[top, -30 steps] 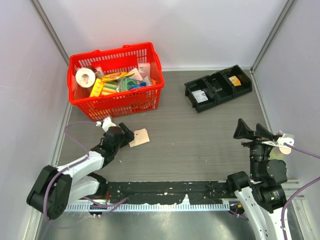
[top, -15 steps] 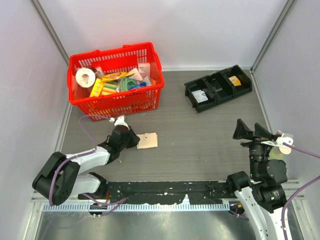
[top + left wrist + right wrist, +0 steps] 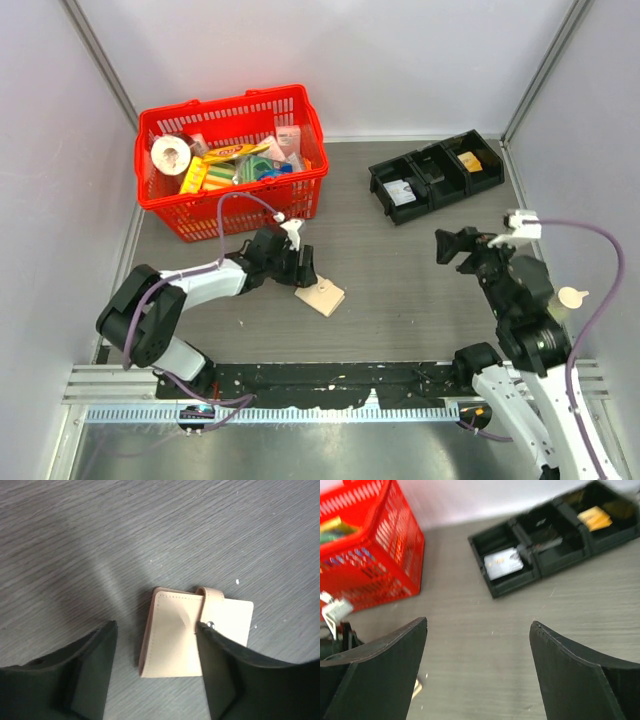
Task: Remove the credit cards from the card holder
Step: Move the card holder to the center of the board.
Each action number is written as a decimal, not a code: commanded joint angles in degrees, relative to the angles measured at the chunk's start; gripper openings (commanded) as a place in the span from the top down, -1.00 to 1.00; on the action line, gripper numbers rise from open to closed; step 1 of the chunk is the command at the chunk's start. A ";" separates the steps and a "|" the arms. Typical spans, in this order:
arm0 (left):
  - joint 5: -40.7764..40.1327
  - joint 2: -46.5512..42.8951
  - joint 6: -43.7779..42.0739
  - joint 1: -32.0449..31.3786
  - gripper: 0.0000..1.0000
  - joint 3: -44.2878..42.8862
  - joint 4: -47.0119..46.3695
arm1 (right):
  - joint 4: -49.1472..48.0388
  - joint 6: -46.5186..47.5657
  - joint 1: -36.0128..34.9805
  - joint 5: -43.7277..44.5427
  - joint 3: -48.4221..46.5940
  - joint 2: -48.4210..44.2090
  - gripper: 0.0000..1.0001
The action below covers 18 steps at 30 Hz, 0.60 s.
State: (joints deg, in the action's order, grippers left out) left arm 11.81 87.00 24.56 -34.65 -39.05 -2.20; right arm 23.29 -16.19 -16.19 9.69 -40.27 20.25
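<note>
Top view: you have the holder (image 3: pixel 322 296) shut on the table (image 3: pixel 400 300), just right of the left claw (image 3: pixel 297 266). The right claw (image 3: pixel 461 245) is well apart, so the left is nearer.

Left wrist view: claw part-open, empty. Holder lies ahead between the fingers, right finger (image 3: pixel 235 670) overlapping it. Long axis runs finger to finger; tab (image 3: pixel 209 594) on the far edge. Contents hidden.

Right wrist view: claw wide, empty.
</note>
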 commanded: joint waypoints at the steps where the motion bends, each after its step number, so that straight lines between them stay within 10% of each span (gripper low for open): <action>1: -1.52 -5.77 -0.93 -0.41 -0.53 -1.21 3.87 | 7.20 -0.61 -0.34 -11.24 -4.82 10.32 -0.75; 8: -13.29 -21.41 16.01 -0.68 -0.72 5.55 4.65 | 3.09 0.01 -1.04 -25.24 -1.58 25.78 -0.75; 18: -22.88 -45.32 30.81 -2.52 -0.87 13.73 20.37 | -2.91 2.12 -16.14 -19.02 -5.77 49.43 -0.60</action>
State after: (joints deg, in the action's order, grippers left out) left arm -5.30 48.51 48.16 -36.99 -26.50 9.23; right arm 23.22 -16.05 -27.86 -10.81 -40.91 63.68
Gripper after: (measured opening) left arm 0.933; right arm 0.829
